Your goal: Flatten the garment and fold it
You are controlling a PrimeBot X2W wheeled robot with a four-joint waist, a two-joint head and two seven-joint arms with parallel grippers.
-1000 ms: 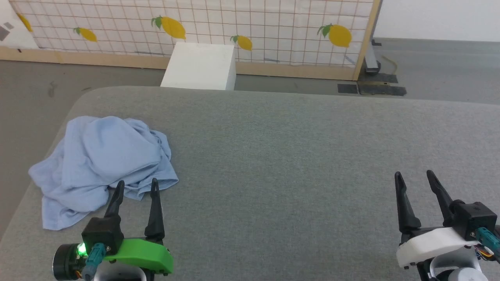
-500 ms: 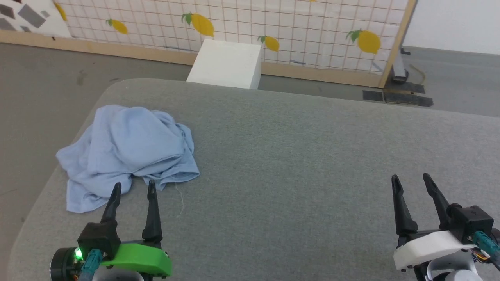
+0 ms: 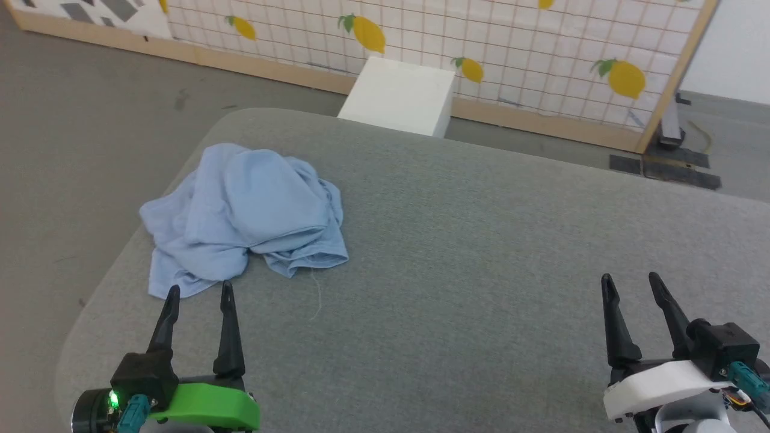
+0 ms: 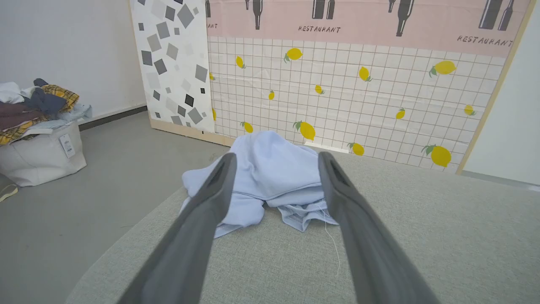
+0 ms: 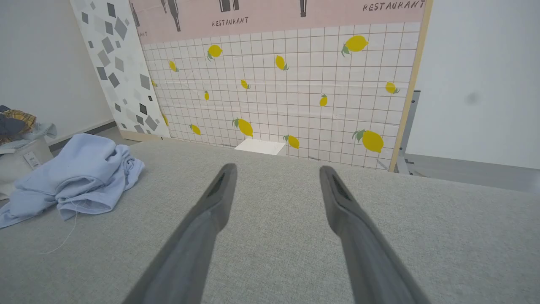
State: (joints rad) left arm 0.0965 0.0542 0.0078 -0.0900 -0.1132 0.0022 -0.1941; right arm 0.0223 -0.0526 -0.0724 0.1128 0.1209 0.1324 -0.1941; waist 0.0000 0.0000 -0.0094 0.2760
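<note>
The grey padded surface [image 3: 511,252] carries the garment [image 3: 252,210] as a crumpled heap toward its far left corner, so by my reading nothing is flattened or folded yet and the whole task is left. The left gripper [image 3: 200,287] hovers just on the near side of the heap, fingers spread wide and empty. The right gripper [image 3: 629,276], equally wide and empty, sits well apart at the near right.

We see a lemon-print panel [image 3: 541,72] on grey floor [image 3: 90,120], a white box [image 3: 400,96] before it. A clothes bag [image 4: 38,156] sits by the white wall [image 4: 63,42].
</note>
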